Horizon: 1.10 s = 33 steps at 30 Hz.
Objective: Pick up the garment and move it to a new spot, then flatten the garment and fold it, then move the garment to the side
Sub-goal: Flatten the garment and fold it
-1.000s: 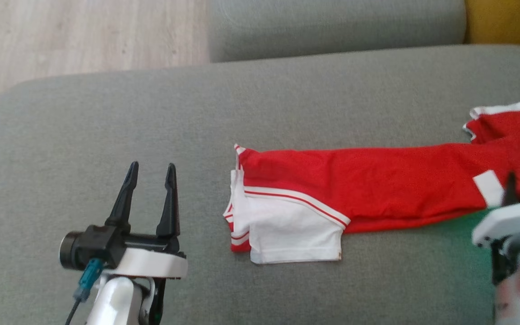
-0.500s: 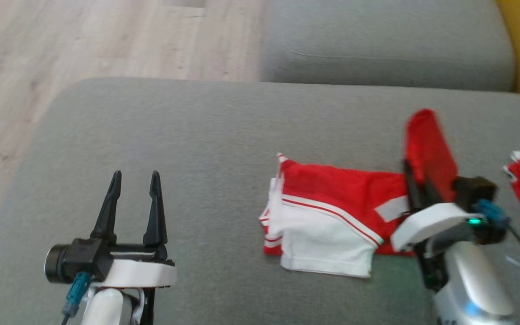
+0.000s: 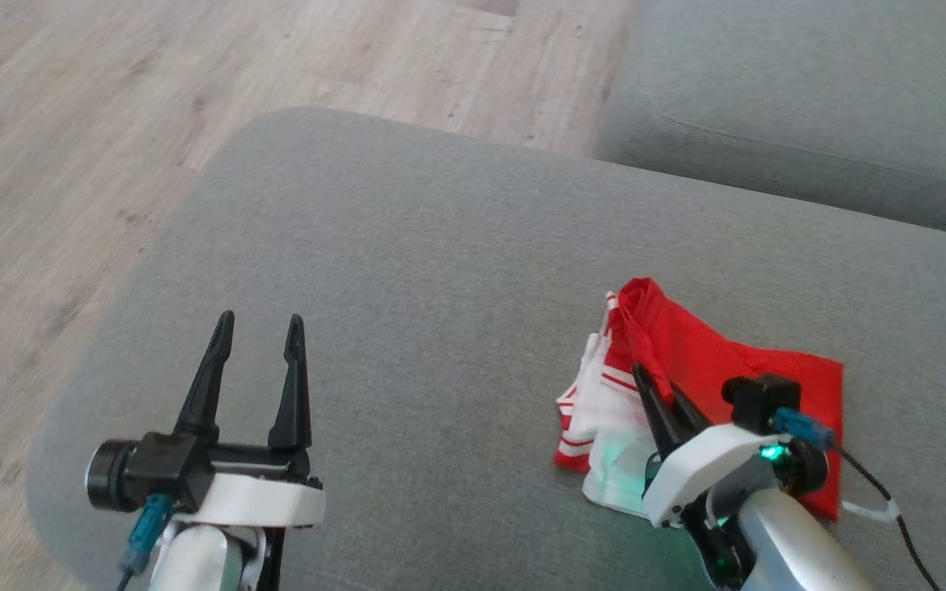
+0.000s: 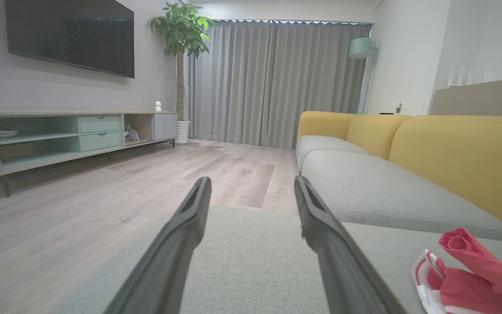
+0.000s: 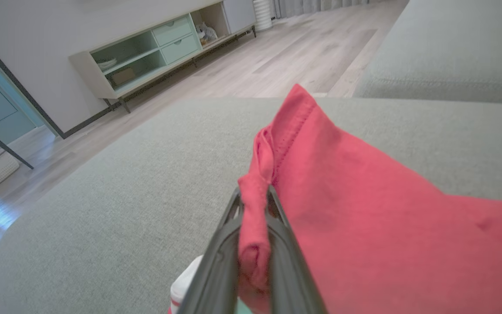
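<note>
The garment (image 3: 711, 361) is a red and white piece lying on the grey cushion (image 3: 407, 271), its red half doubled over the white striped part. My right gripper (image 3: 654, 384) is shut on a bunched red edge and holds it just above the white part. In the right wrist view the red cloth (image 5: 364, 209) is pinched between the two fingers of that gripper (image 5: 254, 192). My left gripper (image 3: 261, 320) stands open and holds nothing, well to the garment's left. From the left wrist, that gripper (image 4: 252, 181) frames bare cushion, with the garment (image 4: 464, 279) at the lower right.
The cushion's rounded edge drops to wooden floor (image 3: 71, 164) at the left and far side. A second grey seat (image 3: 810, 107) lies at the far right, with yellow backrests (image 4: 451, 148) behind it. A low media cabinet (image 4: 59, 135) stands across the room.
My right gripper has carried the red end leftward over the white part, so the long stretched garment is now doubled up. The head camera swung left. The left gripper stayed open and moved too.
</note>
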{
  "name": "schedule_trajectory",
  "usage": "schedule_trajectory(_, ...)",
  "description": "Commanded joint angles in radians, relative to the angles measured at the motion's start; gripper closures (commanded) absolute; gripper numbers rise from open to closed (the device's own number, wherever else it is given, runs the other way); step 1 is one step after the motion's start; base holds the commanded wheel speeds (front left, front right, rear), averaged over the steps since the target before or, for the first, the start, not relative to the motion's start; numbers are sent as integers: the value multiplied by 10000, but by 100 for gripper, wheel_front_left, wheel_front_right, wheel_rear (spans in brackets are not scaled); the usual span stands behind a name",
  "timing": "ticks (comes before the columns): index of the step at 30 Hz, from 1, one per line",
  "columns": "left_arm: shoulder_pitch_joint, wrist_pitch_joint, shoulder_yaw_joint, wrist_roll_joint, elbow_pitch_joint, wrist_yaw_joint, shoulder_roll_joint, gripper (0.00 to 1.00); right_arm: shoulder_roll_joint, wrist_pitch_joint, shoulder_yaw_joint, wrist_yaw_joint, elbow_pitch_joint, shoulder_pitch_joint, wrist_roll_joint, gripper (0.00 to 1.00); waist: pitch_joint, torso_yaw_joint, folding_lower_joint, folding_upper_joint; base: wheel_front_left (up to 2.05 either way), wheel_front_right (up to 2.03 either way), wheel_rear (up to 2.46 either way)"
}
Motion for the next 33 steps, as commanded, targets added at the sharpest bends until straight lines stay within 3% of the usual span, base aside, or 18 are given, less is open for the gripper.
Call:
schedule_trajectory(1,-344,1,239,14,-408,3,134,0,-9,-226,305,-7,-97,-445,168,100,95,256,0,0,0,0,0)
schedule_trajectory(12,-414,-33,131,-118,-482,143,80,0,-9,-706,1148,-7,1229,-1021,800,100,468,551,0,0,0,0,0)
schedule_trajectory(13,-418,-37,112,-125,-462,152,75,0,-9,-720,1307,-7,1251,-1052,938,94,496,537,0,0,0,0,0)
schedule_trajectory(14,-419,-41,88,-133,-452,168,65,0,-9,-667,1572,-7,1233,-1070,1103,0,534,506,0,0,0,0,0)
schedule_trajectory(18,-425,-56,-46,-168,-400,196,26,0,-9,-198,2848,-7,828,-1134,1837,0,644,292,0,0,0,0,0)
schedule_trajectory(23,-455,-77,-63,-199,-300,263,31,0,-9,-455,3263,-7,412,-1465,2405,0,669,-210,0,0,0,0,0)
schedule_trajectory(28,-489,-96,-47,-228,-294,311,38,0,-9,-990,2546,-7,568,-1870,1990,0,651,-716,0,0,0,0,0)
schedule_trajectory(33,-496,-121,37,-298,-299,387,26,0,-28,-1373,311,-7,875,-2212,-387,0,650,-1429,0,0,0,0,0)
